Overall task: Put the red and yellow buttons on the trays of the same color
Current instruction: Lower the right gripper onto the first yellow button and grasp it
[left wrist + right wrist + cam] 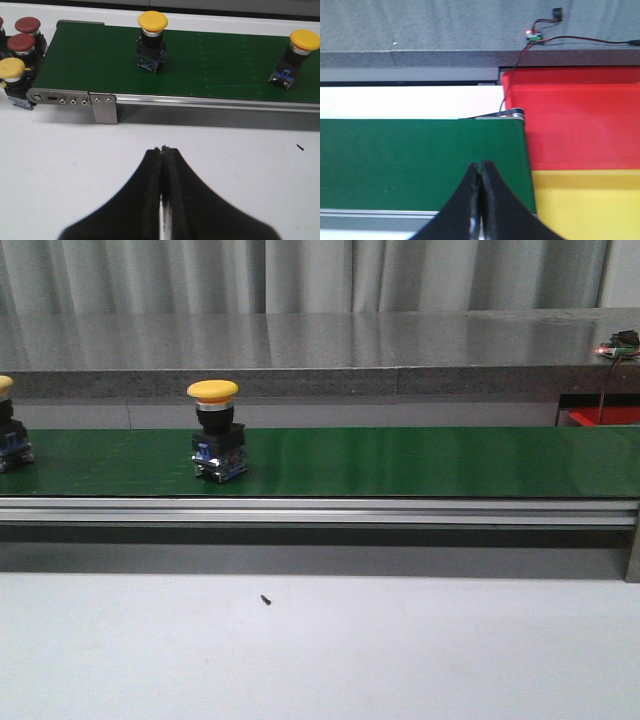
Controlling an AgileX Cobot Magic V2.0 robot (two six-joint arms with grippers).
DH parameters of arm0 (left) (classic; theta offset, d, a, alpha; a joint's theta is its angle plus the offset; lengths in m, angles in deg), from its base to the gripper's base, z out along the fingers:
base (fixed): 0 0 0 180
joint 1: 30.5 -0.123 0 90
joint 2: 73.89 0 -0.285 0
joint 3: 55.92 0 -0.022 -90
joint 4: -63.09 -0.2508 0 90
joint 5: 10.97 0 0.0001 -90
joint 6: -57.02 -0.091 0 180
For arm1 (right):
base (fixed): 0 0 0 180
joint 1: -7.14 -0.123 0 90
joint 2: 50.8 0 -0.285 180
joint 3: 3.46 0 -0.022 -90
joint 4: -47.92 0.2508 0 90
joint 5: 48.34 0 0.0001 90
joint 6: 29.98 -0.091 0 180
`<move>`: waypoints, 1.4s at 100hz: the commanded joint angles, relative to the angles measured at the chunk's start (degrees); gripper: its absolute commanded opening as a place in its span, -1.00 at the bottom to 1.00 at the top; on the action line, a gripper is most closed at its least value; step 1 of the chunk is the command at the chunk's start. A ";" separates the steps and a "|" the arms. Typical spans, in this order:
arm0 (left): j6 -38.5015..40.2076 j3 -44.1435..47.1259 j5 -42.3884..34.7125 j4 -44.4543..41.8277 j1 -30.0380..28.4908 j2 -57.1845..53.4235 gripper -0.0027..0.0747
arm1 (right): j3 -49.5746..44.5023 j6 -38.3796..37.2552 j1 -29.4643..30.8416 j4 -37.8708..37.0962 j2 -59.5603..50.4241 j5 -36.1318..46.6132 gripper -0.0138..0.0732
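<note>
No brand, label or legible writing shows on anything here. A green conveyor belt (400, 460) on an aluminium rail runs across the middle of the front view, above a pale grey counter (400, 660) with a tiny dark speck (265, 600) on it; behind the belt is a grey stone-like ledge (320, 345) and pale pleated curtains (300, 275). A yellow button (216, 430) stands upright on the belt at left of centre, and a second yellow button (8, 425) is cut off at the left edge. In the left wrist view, a cluster of red buttons (24, 35) and another yellow one (12, 75) sits off the belt's end at the upper left. The red tray (575, 120) and yellow tray (587, 202) lie side by side past the belt's other end, at the right of the right wrist view, with a small lit circuit board (532, 36) and wires on the ledge above. The left fingers (162, 150) and right fingers (480, 165) are each pressed together, holding nothing.
</note>
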State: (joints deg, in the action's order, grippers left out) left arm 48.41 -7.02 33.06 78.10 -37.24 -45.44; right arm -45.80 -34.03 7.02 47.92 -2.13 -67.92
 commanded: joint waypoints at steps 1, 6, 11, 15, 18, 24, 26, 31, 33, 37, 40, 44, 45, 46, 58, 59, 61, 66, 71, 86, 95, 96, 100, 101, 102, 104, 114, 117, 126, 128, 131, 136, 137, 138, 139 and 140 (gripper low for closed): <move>-0.04 -0.74 -5.28 1.06 0.40 -1.25 -0.98 | 5.92 0.59 -2.19 0.00 3.70 0.82 -0.84; -0.04 -0.74 -5.28 1.07 0.40 -1.78 -0.98 | 8.29 0.59 -4.10 0.00 6.24 -0.74 -0.84; -0.04 -0.74 -5.28 1.07 0.40 -1.90 -0.98 | 11.12 0.59 -5.75 0.00 9.21 -2.52 -0.84; -0.04 -0.74 -5.05 1.04 0.40 -1.90 -0.98 | 13.38 0.59 -7.17 0.00 11.55 -4.11 -0.83; -0.04 -0.74 -4.77 1.04 0.29 -1.90 -0.98 | 14.54 0.59 -8.13 0.00 12.72 -5.26 -0.81; -0.04 -0.74 -4.52 1.04 0.29 -1.90 -0.98 | 18.14 0.59 -10.05 0.00 16.28 -7.79 -0.69; -0.04 -0.74 -4.52 1.04 0.29 -1.90 -0.98 | 19.36 0.59 -10.76 0.00 17.40 -8.71 -0.62; -0.04 -0.74 -4.52 1.04 0.29 -1.90 -0.98 | 22.20 0.59 -12.36 0.00 20.07 -10.81 -0.43; -0.04 -0.74 -4.52 1.04 0.29 -1.90 -0.98 | 23.38 0.59 -13.01 0.00 21.19 -11.61 -0.33; -0.04 -0.74 -4.52 1.04 0.29 -1.90 -0.98 | 25.73 0.59 -14.42 0.00 23.35 -13.01 -0.12; -0.04 -0.74 -4.52 1.04 0.29 -1.90 -0.98 | 27.24 0.59 -14.98 0.00 24.82 -13.86 0.03; -0.04 -0.74 -4.52 1.04 0.29 -1.90 -0.98 | 29.40 0.59 -16.04 0.00 26.55 -14.89 0.23; -0.04 -0.74 -4.52 1.04 0.29 -1.90 -0.98 | 29.76 0.59 -16.21 0.00 27.22 -15.05 0.26; -0.04 -0.74 -4.52 1.04 0.29 -1.90 -0.98 | 30.10 0.59 -16.57 0.00 27.55 -15.38 0.29; -0.04 -0.74 -4.52 1.04 0.29 -1.90 -0.98 | 35.71 0.59 -19.52 0.00 32.81 -17.85 0.66; -0.04 -0.74 -4.52 1.04 0.29 -1.90 -0.98 | 35.99 0.59 -19.68 0.00 33.40 -17.97 0.67; -0.04 -0.74 -4.52 1.04 0.29 -1.90 -0.98 | 36.81 0.59 -20.18 0.00 34.26 -18.32 0.70; -0.04 -0.74 -4.52 1.04 0.29 -1.90 -0.98 | 38.57 0.59 -21.32 0.00 36.17 -19.05 0.70; -0.04 -0.74 -4.52 1.04 0.29 -1.90 -0.98 | 40.38 0.59 -22.46 0.00 38.00 -20.12 0.70; -0.04 -0.74 -4.52 1.04 0.29 -1.90 -0.98 | 47.09 0.59 -26.40 0.00 43.48 -24.81 0.70; -0.04 -0.74 -4.52 1.04 0.29 -1.90 -0.98 | 51.44 0.59 -28.93 0.00 47.03 -27.69 0.70; -0.04 -0.74 -4.52 1.04 0.29 -1.90 -0.98 | 52.24 0.59 -29.13 0.00 47.61 -28.28 0.70; -0.04 -0.74 -4.52 1.04 0.29 -1.90 -0.98 | 54.68 0.59 -30.13 0.00 49.10 -30.16 0.70; -0.04 -0.74 -4.52 1.04 0.29 -1.90 -0.98 | 55.10 0.59 -30.28 0.00 49.70 -30.49 0.70; -0.04 -0.74 -4.52 1.04 0.29 -1.90 -0.98 | 55.53 0.65 -30.59 0.00 50.00 -30.83 0.70; -0.04 -0.74 -4.52 1.04 0.29 -1.90 -0.98 | 56.81 0.76 -30.98 0.00 50.94 -31.93 0.70; -0.04 -0.74 -4.52 1.04 0.29 -1.90 -0.98 | 63.47 2.31 -32.33 0.68 55.53 -38.78 0.70; -0.04 -0.74 -4.52 1.04 0.29 -1.90 -0.98 | 65.66 3.28 -32.63 1.26 57.18 -41.17 0.70; -0.04 -0.74 -4.52 1.04 0.29 -1.90 -0.98 | 70.09 5.80 -32.72 3.57 60.87 -45.41 0.70; -0.04 -0.74 -4.52 1.04 0.29 -1.90 -0.98 | 71.04 6.37 -32.72 4.14 61.72 -46.09 0.70; -0.04 -0.74 -4.52 1.04 0.29 -1.90 -0.98 | 72.22 6.99 -32.72 4.56 63.05 -46.95 0.70; -0.04 -0.74 -4.52 1.04 0.29 -1.90 -0.98 | 73.85 7.87 -32.72 4.80 64.63 -48.00 0.70; -0.04 -0.74 -4.52 1.04 0.29 -1.90 -0.98 | 74.04 8.18 -32.72 4.80 64.84 -48.08 0.70; -0.04 -0.74 -4.52 1.04 0.29 -1.90 -0.98 | 74.40 8.34 -32.72 4.95 65.23 -48.26 0.70; -0.04 -0.74 -4.52 1.04 0.29 -1.90 -0.98 | 74.74 8.65 -32.72 5.11 65.60 -48.40 0.70; -0.04 -0.74 -4.52 1.04 0.29 -1.90 -0.98 | 74.91 8.81 -32.72 5.24 65.60 -48.45 0.70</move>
State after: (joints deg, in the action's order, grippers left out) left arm 48.25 -6.29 32.45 78.10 -37.24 -47.83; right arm 24.99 -27.84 -25.73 51.78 64.21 -115.65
